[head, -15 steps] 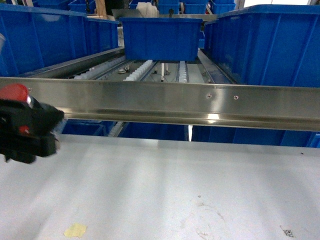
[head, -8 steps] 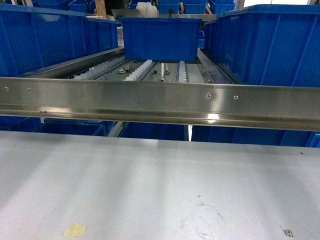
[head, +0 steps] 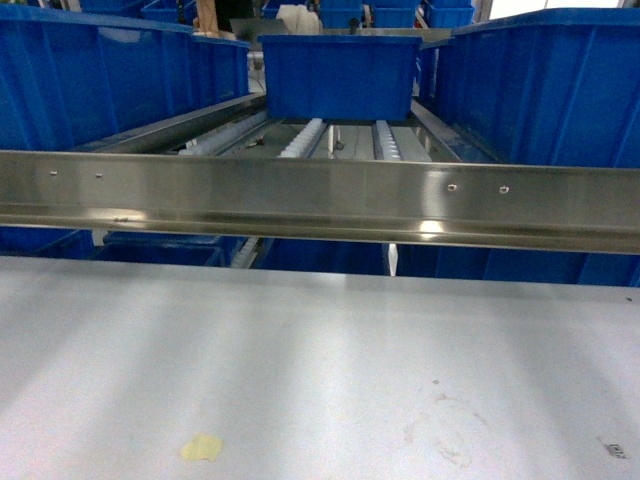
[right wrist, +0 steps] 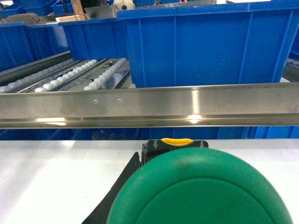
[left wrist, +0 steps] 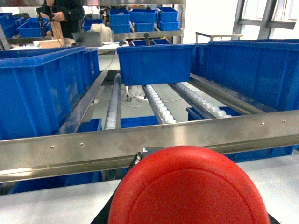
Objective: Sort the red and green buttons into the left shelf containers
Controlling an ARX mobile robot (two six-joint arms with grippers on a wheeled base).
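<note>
The red button's (left wrist: 189, 186) wide cap fills the bottom of the left wrist view, held over the grey table just short of the steel rail. My left gripper (left wrist: 187, 207) is shut on it; only a dark finger (left wrist: 122, 207) shows beside the cap. In the right wrist view the green button (right wrist: 198, 189), with its dark body and yellow tab (right wrist: 176, 141), sits the same way in my right gripper (right wrist: 196, 207). The left shelf container (head: 100, 80) (left wrist: 37, 88) is a big blue bin behind the rail. Neither gripper shows in the head view.
A steel rail (head: 320, 200) runs across the shelf front, above the table (head: 320, 370). Roller tracks (head: 300, 140) lead back to a middle blue bin (head: 340, 75). Another blue bin (head: 550, 90) stands at the right. A yellow patch (head: 201, 447) marks the table.
My left gripper with the red button was at the head view's left edge a second ago and has left that view. The head view has shifted, so the shelf sits further right.
</note>
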